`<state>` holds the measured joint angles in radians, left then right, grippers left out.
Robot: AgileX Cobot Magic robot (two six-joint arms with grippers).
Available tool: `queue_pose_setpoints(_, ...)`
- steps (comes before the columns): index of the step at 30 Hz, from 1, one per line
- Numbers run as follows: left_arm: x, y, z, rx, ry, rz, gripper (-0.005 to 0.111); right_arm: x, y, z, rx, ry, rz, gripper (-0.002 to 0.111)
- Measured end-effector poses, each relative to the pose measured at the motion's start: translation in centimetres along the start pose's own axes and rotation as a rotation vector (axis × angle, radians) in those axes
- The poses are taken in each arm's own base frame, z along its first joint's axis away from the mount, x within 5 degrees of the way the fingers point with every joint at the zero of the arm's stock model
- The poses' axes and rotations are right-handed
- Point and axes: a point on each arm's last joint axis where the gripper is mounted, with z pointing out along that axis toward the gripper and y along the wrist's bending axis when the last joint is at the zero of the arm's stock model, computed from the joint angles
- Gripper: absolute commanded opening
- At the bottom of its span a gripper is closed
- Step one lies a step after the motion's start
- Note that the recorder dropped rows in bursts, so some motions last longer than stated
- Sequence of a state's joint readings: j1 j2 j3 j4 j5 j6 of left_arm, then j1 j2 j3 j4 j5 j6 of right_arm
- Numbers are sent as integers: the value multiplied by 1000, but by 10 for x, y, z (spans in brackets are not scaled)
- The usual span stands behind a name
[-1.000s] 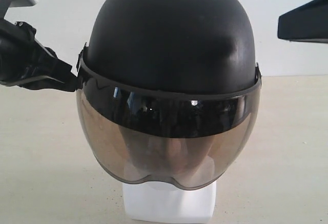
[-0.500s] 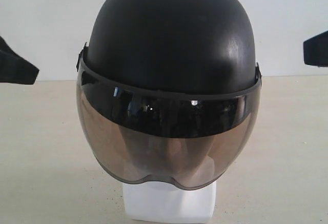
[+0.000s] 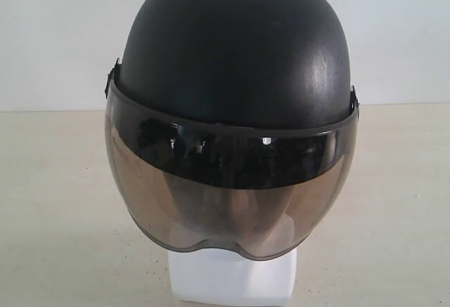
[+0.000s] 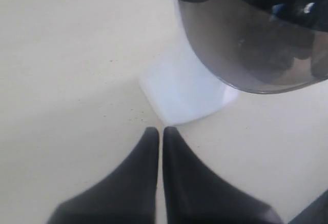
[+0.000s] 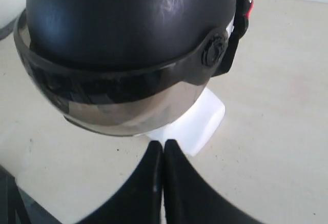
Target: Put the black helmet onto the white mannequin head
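The black helmet [image 3: 235, 47] sits on the white mannequin head, whose blocky neck base [image 3: 232, 279] shows below the smoky visor [image 3: 232, 194]. The face is dimly visible behind the visor. Neither gripper appears in the exterior view. In the left wrist view my left gripper [image 4: 160, 130] is shut and empty, apart from the neck base [image 4: 182, 88] and the visor [image 4: 251, 44]. In the right wrist view my right gripper [image 5: 163, 143] is shut and empty, close in front of the neck base [image 5: 197, 124], below the helmet [image 5: 128, 19]. A red buckle [image 5: 249, 7] shows at the helmet's side.
The helmet and head stand on a pale beige tabletop [image 3: 56, 201] in front of a white wall [image 3: 56, 33]. Bare tabletop lies to both sides of the head.
Both arms have drawn back out of the exterior view, the left one to the left, the right one to the right. The helmet stays still on the head.
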<state>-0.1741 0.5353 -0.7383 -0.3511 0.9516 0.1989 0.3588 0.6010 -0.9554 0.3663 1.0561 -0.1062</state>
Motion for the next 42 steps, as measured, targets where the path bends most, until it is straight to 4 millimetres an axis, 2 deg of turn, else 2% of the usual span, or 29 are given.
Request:
queue_pose_setpoints(6,32,-22,-24,182,-95,-102,4,15,0,-3,0,144,-20,0)
queue_pose_setpoints(14,61,-39,-49,298,-80,-80,4,16,1,-3,-2,160,-20,0)
queue_pose_setpoints(38,64,-37,-51,270,-66,-56,4,16,1,-3,-2,160,-20,0)
queue_pose_setpoints(42,57,-25,-58,122,-237,-42,4,16,1,-3,-2,162,-20,0)
